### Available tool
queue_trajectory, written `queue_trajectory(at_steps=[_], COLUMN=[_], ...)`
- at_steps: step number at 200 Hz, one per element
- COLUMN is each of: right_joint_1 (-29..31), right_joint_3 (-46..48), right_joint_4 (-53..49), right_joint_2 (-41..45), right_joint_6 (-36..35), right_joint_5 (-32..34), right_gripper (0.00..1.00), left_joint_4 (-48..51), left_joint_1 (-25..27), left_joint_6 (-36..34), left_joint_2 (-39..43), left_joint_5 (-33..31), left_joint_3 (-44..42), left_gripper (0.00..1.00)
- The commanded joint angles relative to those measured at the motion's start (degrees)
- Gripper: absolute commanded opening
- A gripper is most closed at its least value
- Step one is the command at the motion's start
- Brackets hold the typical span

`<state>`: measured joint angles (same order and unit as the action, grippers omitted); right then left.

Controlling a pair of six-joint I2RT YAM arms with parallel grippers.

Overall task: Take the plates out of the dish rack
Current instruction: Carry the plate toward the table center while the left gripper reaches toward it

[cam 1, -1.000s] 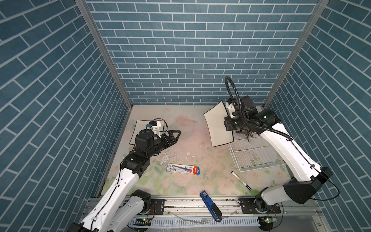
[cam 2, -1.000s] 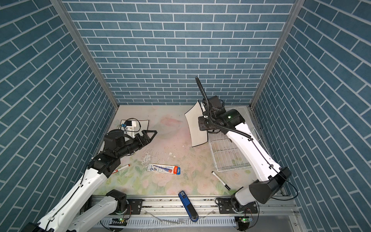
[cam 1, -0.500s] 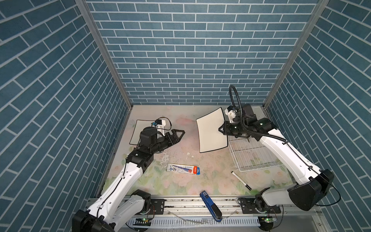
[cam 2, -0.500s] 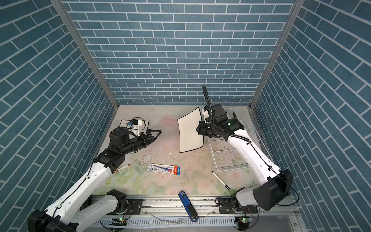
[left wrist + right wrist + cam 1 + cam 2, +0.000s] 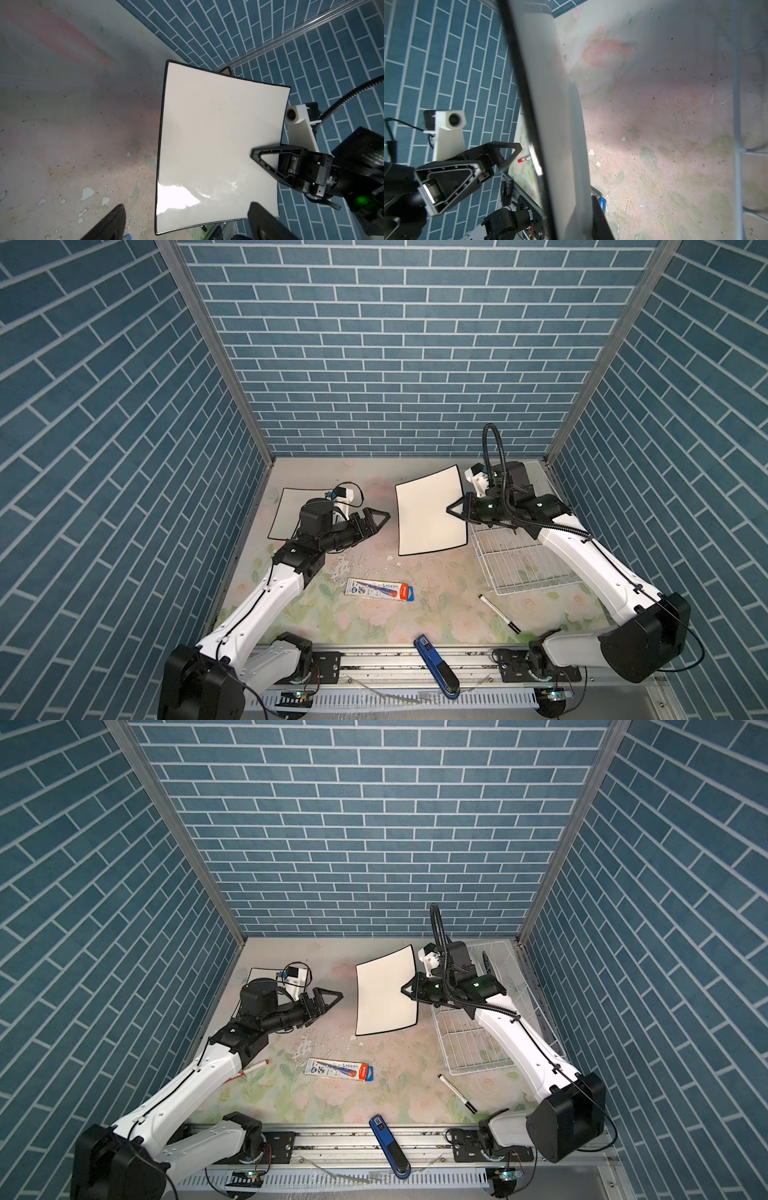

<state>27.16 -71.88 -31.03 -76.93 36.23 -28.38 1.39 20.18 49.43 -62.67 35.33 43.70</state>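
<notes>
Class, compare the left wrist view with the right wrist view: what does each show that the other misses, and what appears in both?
Only the left wrist view: the held plate's whole white face and the right wrist camera. Only the right wrist view: the left wrist camera and a red-capped marker; here the plate appears nearly edge-on. Both: that plate, the right gripper shut on its edge, the open left gripper, the floral table and the blue brick wall.

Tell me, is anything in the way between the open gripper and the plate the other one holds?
No, nothing visible stands between the left gripper and the plate that the right gripper holds up; just open space.
</notes>
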Motion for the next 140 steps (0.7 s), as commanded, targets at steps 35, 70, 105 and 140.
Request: queue_trajectory(at_steps=[35,70,105,140], right_joint_1=[-1.41,-3.05,-4.36,-5.27], right_joint_3=[3.34,6.02,8.43,10.73], right_joint_4=[14.47,19.06,24.32,29.98], right_joint_2=[5.86,6.44,6.61,6.83], right_joint_6=[5.22,8.61,11.89,15.33], right_joint_5=[-10.86,-16.82,-20.59,-23.95], right_gripper=[0.0,0.0,0.0,0.0], left_joint_4=[-1.67,-3.13,-3.75,-5.61], left_joint_1=[0.34,0.32,0.32,0.29], left_joint_6=[-1.76,-1.71,-1.57,0.17], left_joint_2=[-3.82,-4.41,-4.72,-5.65], left_joint_5=[5.78,7.92,9.95,11.22], left_joint_3=[4.28,4.66,5.24,5.81], left_gripper=[0.93,0.93,0.93,0.93])
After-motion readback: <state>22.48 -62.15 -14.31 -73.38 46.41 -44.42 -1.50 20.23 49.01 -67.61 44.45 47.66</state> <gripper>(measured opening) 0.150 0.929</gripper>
